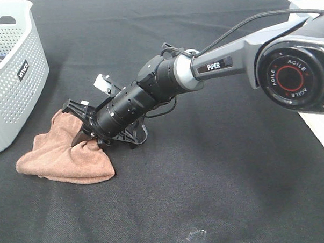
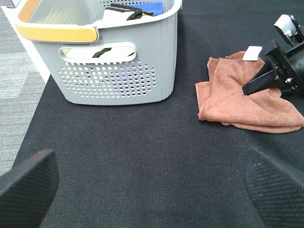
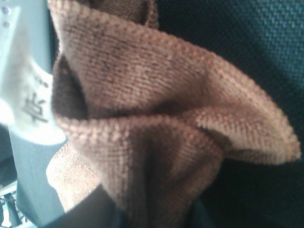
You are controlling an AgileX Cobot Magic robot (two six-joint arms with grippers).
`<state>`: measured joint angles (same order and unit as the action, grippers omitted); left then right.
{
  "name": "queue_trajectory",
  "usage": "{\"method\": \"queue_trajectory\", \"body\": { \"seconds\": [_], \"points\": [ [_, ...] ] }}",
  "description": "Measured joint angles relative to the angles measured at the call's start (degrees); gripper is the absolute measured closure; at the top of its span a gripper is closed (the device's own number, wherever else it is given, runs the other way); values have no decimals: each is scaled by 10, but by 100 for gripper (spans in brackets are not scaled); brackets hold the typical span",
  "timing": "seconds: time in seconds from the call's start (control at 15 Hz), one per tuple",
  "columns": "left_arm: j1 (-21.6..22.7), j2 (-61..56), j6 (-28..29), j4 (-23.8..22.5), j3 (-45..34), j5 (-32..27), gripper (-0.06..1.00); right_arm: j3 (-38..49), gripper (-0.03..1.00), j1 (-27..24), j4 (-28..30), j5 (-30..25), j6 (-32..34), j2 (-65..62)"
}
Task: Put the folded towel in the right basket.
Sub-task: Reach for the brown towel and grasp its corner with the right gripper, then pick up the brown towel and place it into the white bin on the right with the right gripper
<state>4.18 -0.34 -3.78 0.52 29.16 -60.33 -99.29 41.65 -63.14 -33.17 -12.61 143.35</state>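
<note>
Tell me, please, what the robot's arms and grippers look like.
The right arm has a silver-grey link marked PiPER, a black joint cap with a red ring and AGILE lettering, a black cable and black right gripper. The left gripper shows dark textured fingertips.

Grey basket (image 1: 15, 90) just beside towel (image 1: 56, 158); open black mat (image 1: 218, 178) rightward.

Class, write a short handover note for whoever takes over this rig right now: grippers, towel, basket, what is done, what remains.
Left gripper: open, empty, high over the table.
Right gripper: on the left side of the overhead view, seemingly shut on a bunched fold of the towel.
Towel: mostly lying on the table, beside the grey basket, which holds other things.
Done: the grasp, apparently.
Left: lift, carry to the right basket, which no view clearly shows, and release.
</note>
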Motion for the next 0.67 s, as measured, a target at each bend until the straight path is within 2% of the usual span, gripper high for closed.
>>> {"method": "queue_trajectory", "body": {
  "seconds": [0.2, 0.4, 0.47, 0.67],
  "points": [
    [0, 0, 0, 0, 0, 0, -5, 0, 71, -1, 14, -22, -13, -11],
    [0, 0, 0, 0, 0, 0, -5, 0, 71, -18, 37, -104, -27, -60],
    [0, 0, 0, -5, 0, 0, -5, -10, 71, -54, 53, -159, -30, -99],
    [0, 0, 0, -5, 0, 0, -5, -63, 71, -158, 93, -275, -30, -170]
  ]
}}
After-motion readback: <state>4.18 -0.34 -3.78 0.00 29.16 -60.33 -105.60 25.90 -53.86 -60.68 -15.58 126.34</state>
